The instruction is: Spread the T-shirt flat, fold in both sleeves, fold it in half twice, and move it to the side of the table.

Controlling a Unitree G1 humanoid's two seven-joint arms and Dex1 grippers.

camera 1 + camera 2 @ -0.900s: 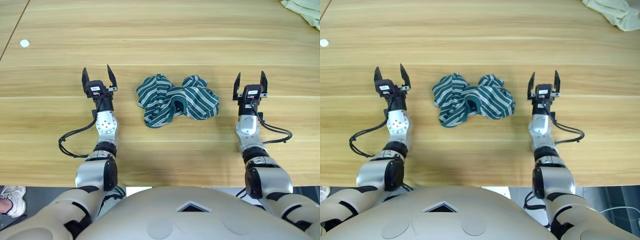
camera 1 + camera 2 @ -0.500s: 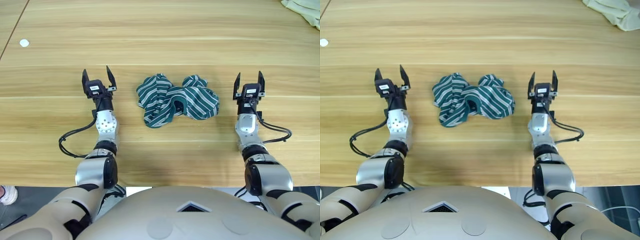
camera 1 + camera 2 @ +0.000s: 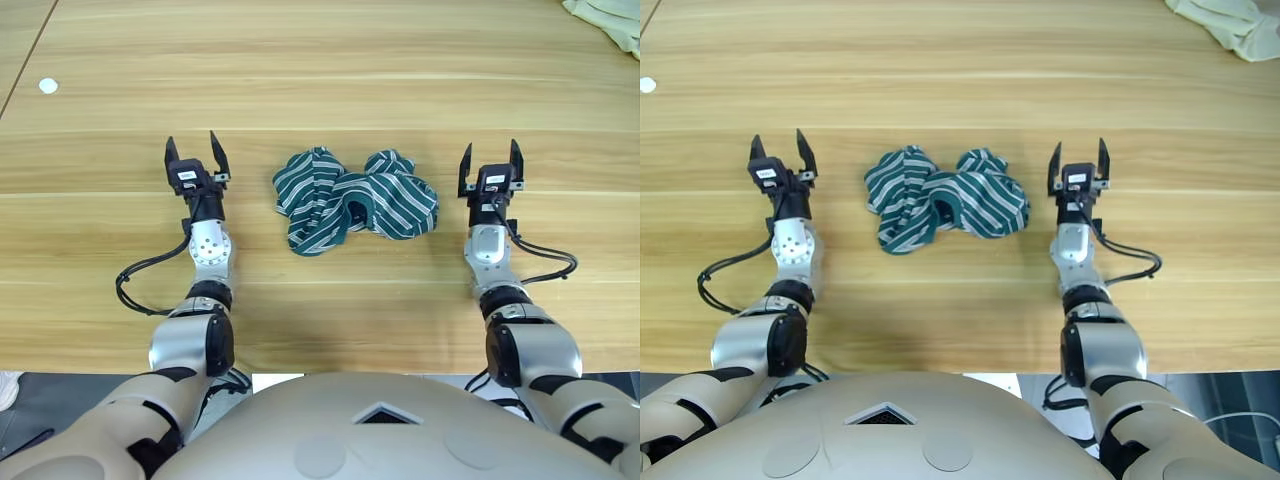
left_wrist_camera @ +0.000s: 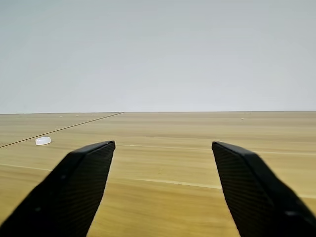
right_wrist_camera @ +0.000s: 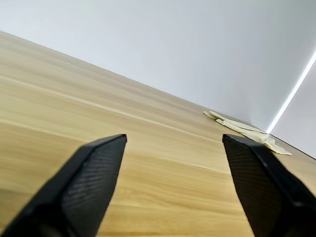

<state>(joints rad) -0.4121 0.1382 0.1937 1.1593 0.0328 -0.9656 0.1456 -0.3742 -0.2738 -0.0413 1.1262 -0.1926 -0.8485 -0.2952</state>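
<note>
A green T-shirt with white stripes point(image 3: 353, 200) lies crumpled in a heap on the wooden table point(image 3: 320, 90), between my two arms. My left gripper point(image 3: 191, 152) is held above the table to the left of the heap, open, with nothing between its fingers point(image 4: 79, 187). On the other side of the shirt my right gripper point(image 3: 490, 160) is open too, close to the heap's right edge but apart from it. Both point away from me across the table.
A pale cloth point(image 3: 610, 22) lies at the table's far right corner, also seen far off as a cloth point(image 5: 247, 131) in the right wrist view. A small white disc point(image 3: 48, 86) sits at the far left. Cables point(image 3: 140, 285) loop beside each forearm.
My right gripper has shifted a little to the left, closer to the shirt. The left gripper and the shirt are as before.
</note>
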